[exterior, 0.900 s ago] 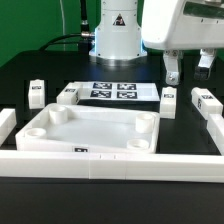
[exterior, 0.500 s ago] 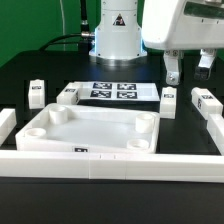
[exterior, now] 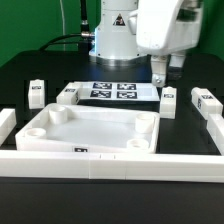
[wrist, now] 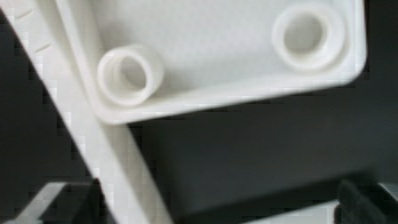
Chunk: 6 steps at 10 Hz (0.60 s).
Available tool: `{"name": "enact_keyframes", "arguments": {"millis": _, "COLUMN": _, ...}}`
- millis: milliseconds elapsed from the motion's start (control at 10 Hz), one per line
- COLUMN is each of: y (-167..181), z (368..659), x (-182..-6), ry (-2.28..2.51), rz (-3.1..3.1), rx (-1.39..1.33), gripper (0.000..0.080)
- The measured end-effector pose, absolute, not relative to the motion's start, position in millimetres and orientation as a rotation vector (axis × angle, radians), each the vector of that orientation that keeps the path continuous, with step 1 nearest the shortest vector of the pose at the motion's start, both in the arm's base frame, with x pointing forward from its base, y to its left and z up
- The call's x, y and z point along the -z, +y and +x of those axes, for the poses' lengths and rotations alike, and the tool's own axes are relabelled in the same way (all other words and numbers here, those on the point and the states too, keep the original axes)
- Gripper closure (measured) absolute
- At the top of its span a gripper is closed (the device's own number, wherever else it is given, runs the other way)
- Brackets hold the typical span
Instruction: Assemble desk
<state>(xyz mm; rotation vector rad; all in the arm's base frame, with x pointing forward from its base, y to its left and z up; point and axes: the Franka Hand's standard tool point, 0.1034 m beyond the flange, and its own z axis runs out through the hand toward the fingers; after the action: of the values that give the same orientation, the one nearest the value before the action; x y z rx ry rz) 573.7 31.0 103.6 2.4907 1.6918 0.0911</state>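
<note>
- gripper (exterior: 166,70): hangs over the table (exterior: 12,90) toward the exterior view's right, above the inner-right leg (exterior: 168,100); jaws spread wide, holding nothing.
- fingertips (wrist: 50,205): dark shapes in the wrist view, with bare black table and a white strip between them.
- tabletop (exterior: 95,128): lies flat, rim upward, mid-table, just behind the border wall (exterior: 110,160).
- sockets (wrist: 128,76): round, at the tabletop's corners (two show in the wrist view); all unfilled.
- far-left leg (exterior: 37,92), inner-left leg (exterior: 68,95), far-right leg (exterior: 205,100): loose on the table behind the tabletop, apart from it.
- marker board (exterior: 112,91): flat between the two inner legs.
- white strip (wrist: 98,150): runs alongside the tabletop's corner; possibly the border wall, but too blurred to tell.
</note>
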Motion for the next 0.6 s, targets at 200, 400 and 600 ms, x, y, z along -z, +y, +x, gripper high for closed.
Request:
{"name": "enact_keyframes", "arguments": {"millis": 200, "y": 32, "z": 574, "x": -103.1, "ry": 1.69, "rz": 2.493, "rx": -0.09, "gripper": 0.015}}
{"name": "enact_keyframes", "arguments": {"millis": 400, "y": 31, "z": 573, "x": -101.7, "ry": 1.694, "rz": 2.492, "rx": -0.085, "gripper": 0.015}}
{"name": "enact_keyframes", "arguments": {"millis": 600, "y": 9, "z": 559, "x": -87.5, "ry": 1.804, "rz": 2.414, "rx": -0.077, "gripper": 0.015}}
